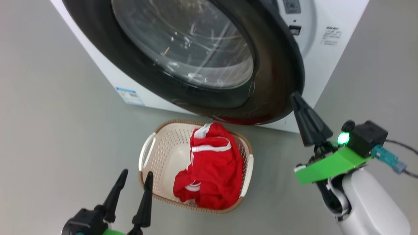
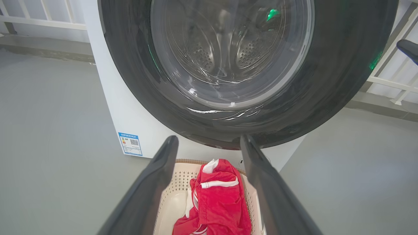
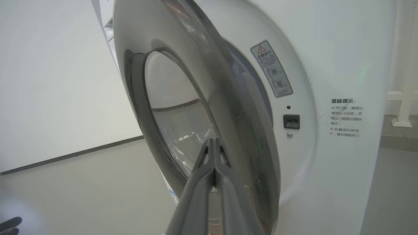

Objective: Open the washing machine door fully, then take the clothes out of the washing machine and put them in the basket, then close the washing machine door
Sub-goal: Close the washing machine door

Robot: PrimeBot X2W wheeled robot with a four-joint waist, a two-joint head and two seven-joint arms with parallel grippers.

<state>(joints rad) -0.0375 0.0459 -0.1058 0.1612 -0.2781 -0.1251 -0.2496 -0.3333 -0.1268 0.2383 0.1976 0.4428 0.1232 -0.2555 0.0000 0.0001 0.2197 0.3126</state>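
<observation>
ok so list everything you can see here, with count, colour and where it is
washing machine: 1, white, behind the basket
door: 1, black rim with clear glass, partly open, above the basket
basket: 1, cream with a brown rim, on the floor in front of the machine
clothes: 1 heap (number of pieces unclear), red with white stripes, in the basket
label: 1, blue and white, low on the machine's front
warning sticker: 1, pale with a red triangle, beside the door opening
floor: grey
left gripper: 1, dark, open, by the basket's near rim
right gripper: 1, dark, shut, tip at the door's rim
</observation>
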